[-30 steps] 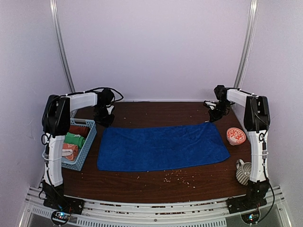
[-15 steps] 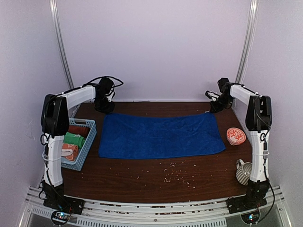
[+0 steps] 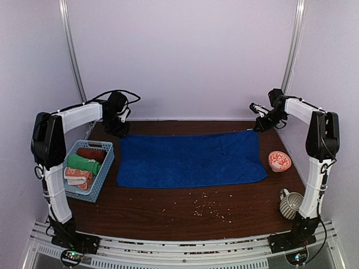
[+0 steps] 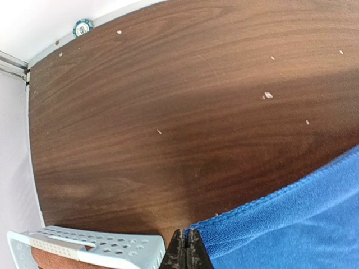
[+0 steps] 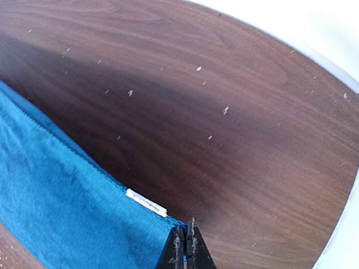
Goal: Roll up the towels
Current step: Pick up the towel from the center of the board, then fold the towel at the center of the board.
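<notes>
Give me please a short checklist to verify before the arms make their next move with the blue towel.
1. Left gripper shut on the far left corner of the blue towel: ok.
2. Right gripper shut on the far right corner: ok.
3. Towel spread flat on the table, no big folds: not ok, its far edge is held up in the air.
4. Bowl apart from the towel's right edge: ok.
5. Basket apart from the towel's left edge: ok.
6. Table in front of the towel clean: not ok, crumbs lie there.

High rear camera overlooks table (image 3: 168, 218); close wrist cameras share blue towel (image 4: 303, 224).
</notes>
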